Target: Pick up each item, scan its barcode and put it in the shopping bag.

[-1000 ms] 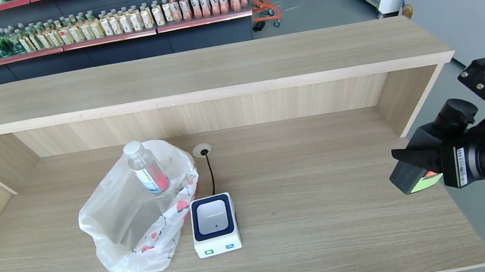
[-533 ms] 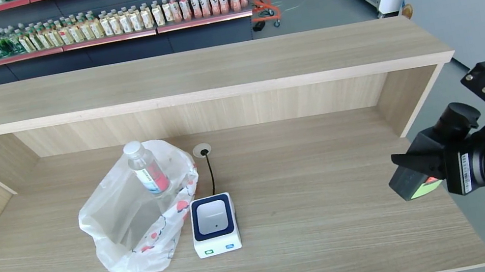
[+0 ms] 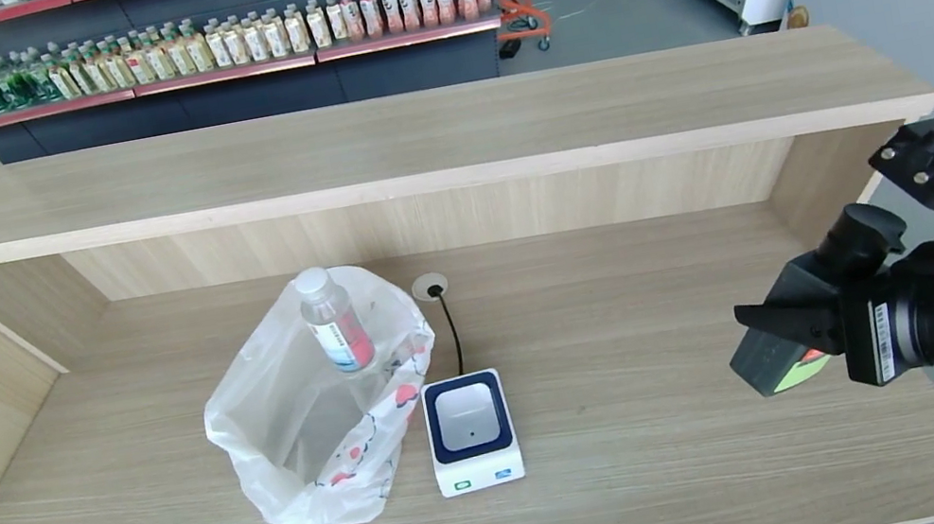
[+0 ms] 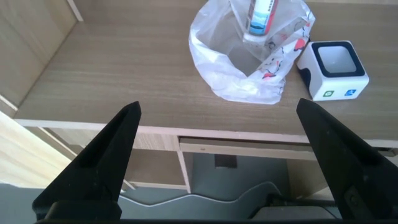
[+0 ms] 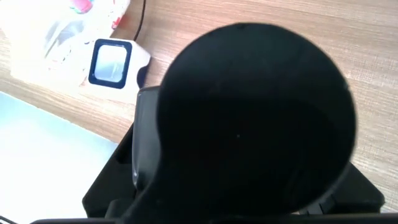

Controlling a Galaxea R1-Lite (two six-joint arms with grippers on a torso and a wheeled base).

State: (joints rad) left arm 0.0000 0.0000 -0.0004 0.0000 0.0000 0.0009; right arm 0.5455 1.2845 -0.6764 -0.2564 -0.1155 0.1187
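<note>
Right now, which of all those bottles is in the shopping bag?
The clear white-capped bottle leaning inside the shopping bag on the counter; the other bottles stand in rows on the store shelves behind.

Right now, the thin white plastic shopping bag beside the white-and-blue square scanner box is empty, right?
Not empty: a clear plastic bottle with a white cap stands inside the thin white plastic shopping bag, as the head view shows. The bag does sit beside the white-and-blue square scanner box.
</note>
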